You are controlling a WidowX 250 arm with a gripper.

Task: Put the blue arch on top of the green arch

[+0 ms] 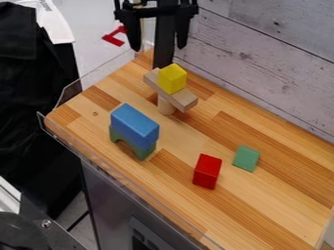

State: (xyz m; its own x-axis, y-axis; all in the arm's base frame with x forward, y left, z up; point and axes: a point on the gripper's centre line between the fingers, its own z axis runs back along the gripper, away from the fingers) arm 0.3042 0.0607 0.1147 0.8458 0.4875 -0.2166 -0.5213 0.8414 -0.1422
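Blue arch (pixel 135 123) sits on green arch (pixel 143 153), counter (pixel 261 210) below; claw (pixel 158 47) at top edge, spread wide, empty.

Camera view, one: fixed above the wooden tabletop (pixel 281 195), looking down at a slant. Facing: across the wood, with the whitewashed plank wall (pixel 261 53) along the upper right. Range: middling; takes in most of the tabletop, its clear side guard (pixel 73 89) and some surroundings at left.
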